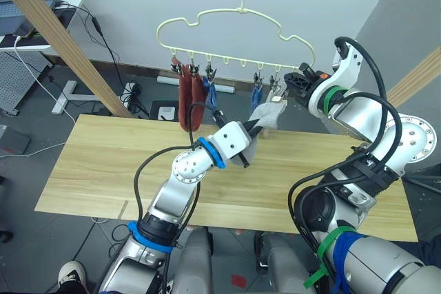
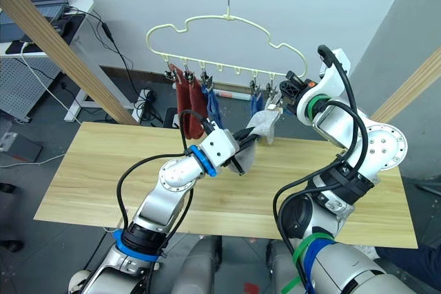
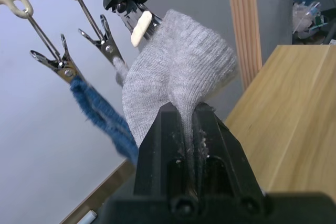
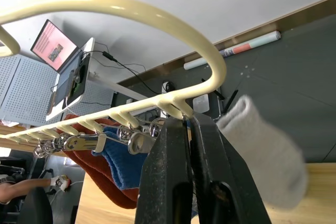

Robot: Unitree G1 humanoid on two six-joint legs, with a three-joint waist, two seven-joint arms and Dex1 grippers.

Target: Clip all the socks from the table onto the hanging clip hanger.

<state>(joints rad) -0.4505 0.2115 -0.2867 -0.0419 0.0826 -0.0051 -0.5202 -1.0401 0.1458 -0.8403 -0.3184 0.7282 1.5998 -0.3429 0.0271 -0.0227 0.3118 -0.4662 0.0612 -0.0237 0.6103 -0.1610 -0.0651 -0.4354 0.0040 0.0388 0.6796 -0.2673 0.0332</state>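
The left gripper (image 3: 191,129) pinches a fold of a light grey sock (image 3: 181,72) between its two black fingers, holding it up near the centre of the head views, just under the right end of the clip hanger (image 1: 238,15). The sock's upper edge meets the right gripper (image 4: 188,129), whose fingers are pressed together on a metal clip (image 4: 185,120) at that end of the hanger's lower bar; whether the clip has the sock cannot be told.

Left of this along the bar, other clips carry socks already hung: two rust red socks (image 1: 190,101) at the left end, a blue sock (image 1: 211,93) beside them, and a second blue sock (image 1: 256,94) just left of the grey one. A second grey sock (image 1: 274,89) seems to hang by the held one.

The pale yellow hanger hangs by its hook in the upper middle of the frame. The wooden table (image 1: 96,170) spans the lower half. A slanted wooden pole (image 1: 62,39) crosses the upper left.
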